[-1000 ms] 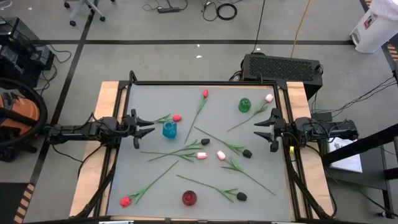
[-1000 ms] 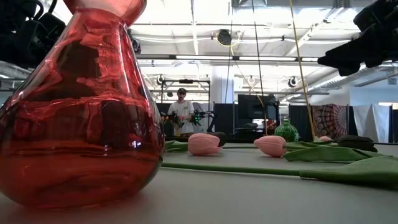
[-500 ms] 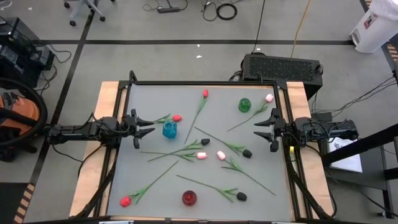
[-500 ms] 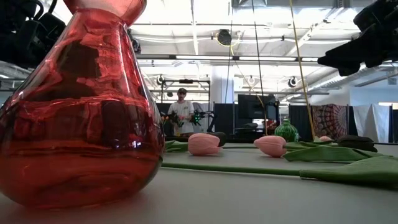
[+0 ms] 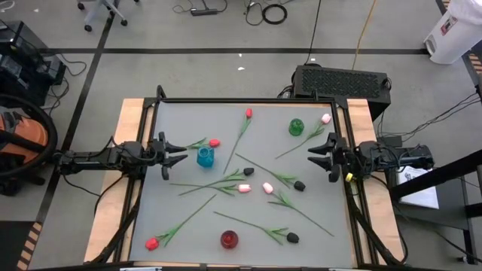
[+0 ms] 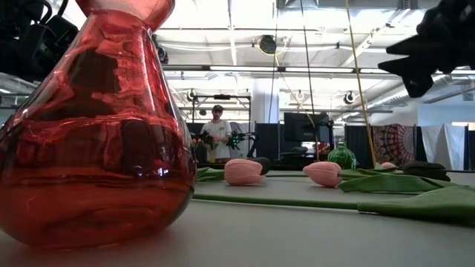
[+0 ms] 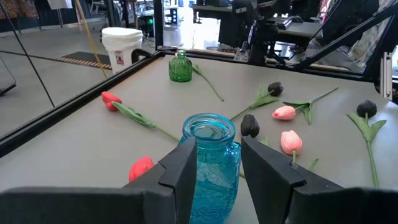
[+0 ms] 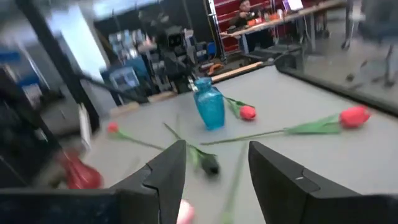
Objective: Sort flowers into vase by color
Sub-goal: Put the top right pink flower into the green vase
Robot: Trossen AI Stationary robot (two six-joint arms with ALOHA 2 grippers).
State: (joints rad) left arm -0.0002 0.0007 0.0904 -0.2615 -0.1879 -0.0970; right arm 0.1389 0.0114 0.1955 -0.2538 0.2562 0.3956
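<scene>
Tulips lie flat and scattered on the grey table [image 5: 188, 120]: red heads [image 5: 248, 114] [image 5: 214, 142] [image 5: 151, 243], pink heads [image 5: 325, 118] [image 5: 245, 187] [image 5: 267, 188], black heads [image 5: 248, 172] [image 5: 300, 185] [image 5: 292, 237]. A blue vase [image 5: 205, 156], a green vase [image 5: 296, 127] and a red vase [image 5: 229, 239] stand upright. My left gripper [image 5: 179, 153] hovers open at the table's left edge, just left of the blue vase [image 7: 209, 162]. My right gripper [image 5: 315, 156] hovers open at the right edge, nothing between its fingers [image 8: 166, 171].
A black frame rail [image 5: 248, 101] runs around the table. The red vase [image 6: 96, 126] fills the low view's left side, with pink heads [image 6: 243, 171] behind it. A person [image 6: 217, 137] stands far off in the room. A black box [image 5: 340, 80] sits beyond the far right corner.
My right gripper has rolled about the line it points along while staying at the table's right edge. Its fingers keep the same gap. The flowers, the vases and my left gripper have kept still.
</scene>
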